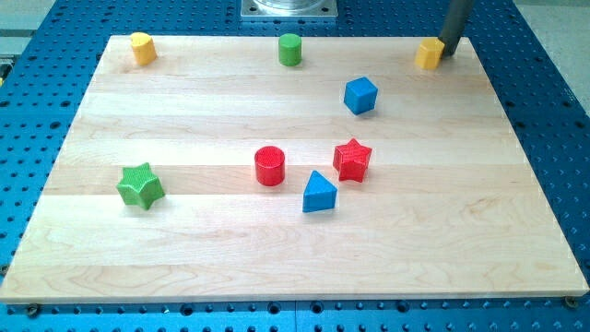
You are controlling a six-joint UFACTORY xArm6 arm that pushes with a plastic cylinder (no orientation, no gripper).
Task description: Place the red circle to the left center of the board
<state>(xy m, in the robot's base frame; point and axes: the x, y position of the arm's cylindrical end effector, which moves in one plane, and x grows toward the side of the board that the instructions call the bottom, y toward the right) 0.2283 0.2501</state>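
- Nearest the view's bottom, a blue triangle (319, 193) lies just right of the red circle (269, 166), near the tabletop (184, 258) centre.
- My tip (448, 53) touches a yellow block (429, 53) at top right, well apart from the circle; the rod has no end effector to spread or press together.

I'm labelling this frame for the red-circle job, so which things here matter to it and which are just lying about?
Belongs to the job:
red circle, near the board's middle
my tip, at the view's top right, beside the yellow block
board

Just lying about:
red star
blue triangle
blue cube
green star
green cylinder
yellow block at top left
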